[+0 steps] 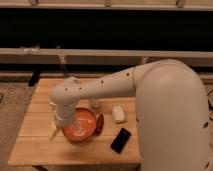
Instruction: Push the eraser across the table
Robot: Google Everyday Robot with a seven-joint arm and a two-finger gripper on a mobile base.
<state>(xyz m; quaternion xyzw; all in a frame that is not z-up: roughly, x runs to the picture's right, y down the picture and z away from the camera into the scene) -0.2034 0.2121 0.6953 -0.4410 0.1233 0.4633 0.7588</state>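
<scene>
Zero progress, I judge: eraser lies untouched on table, 4 o'clock of orange bowl. Gripper hangs at bowl's 9 o'clock, well apart from the eraser; can't tell its grip state. Whole push left.

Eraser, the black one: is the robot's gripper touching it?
Apart. The camera view shows the gripper beside the orange bowl, with the whole bowl lying between it and the eraser on the table.

Indoor room, dark windows, tool over table
</scene>
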